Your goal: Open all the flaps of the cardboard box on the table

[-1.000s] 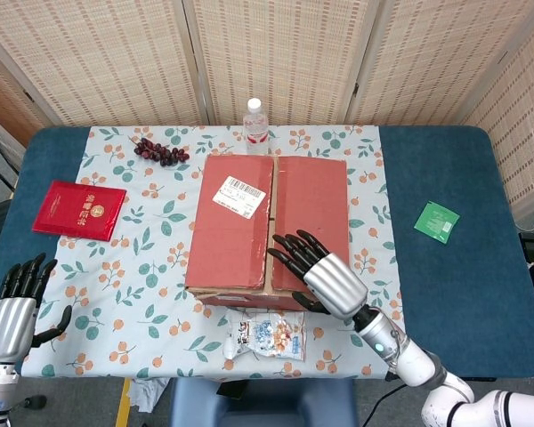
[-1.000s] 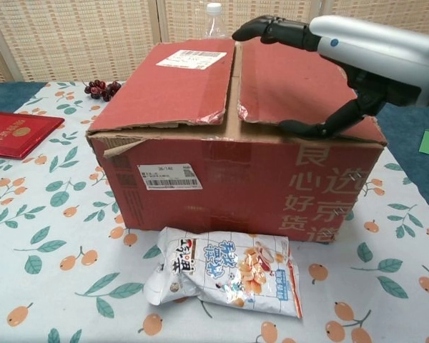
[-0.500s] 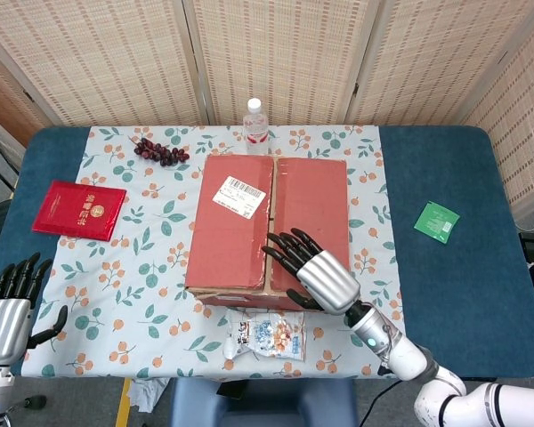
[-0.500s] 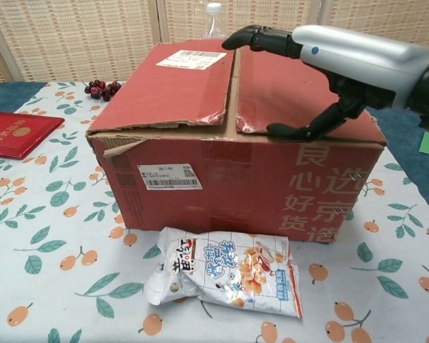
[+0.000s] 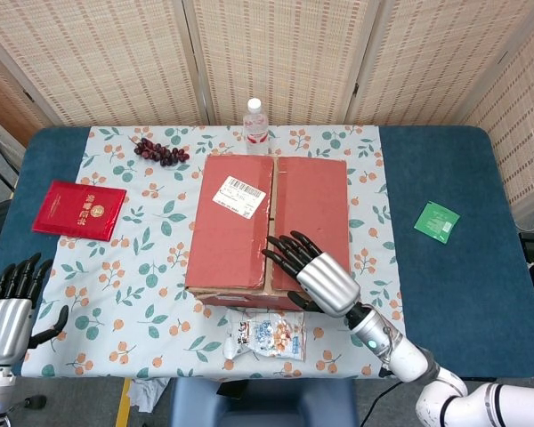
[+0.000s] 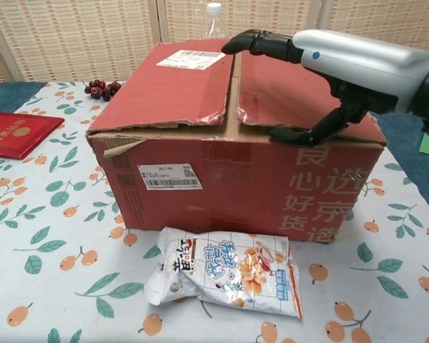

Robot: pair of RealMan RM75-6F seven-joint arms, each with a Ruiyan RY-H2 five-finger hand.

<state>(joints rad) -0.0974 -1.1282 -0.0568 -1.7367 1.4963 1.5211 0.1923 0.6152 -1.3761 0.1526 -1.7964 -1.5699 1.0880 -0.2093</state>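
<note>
Your cardboard box (image 5: 267,229) sits mid-worktop on a leaf-patterned cloth (image 5: 133,267), its top flaps lying flat and closed. Your right hand (image 5: 313,271) reaches over the box's near right flap, fingers (image 6: 261,41) spread and stretched toward the centre seam, thumb at the front edge, holding nothing. Your left hand (image 5: 9,307) is at the near left worktop edge, fingers apart and empty. A snack packet (image 6: 225,270) lies just in front of the box; a water bottle (image 5: 256,124) stands behind it.
</note>
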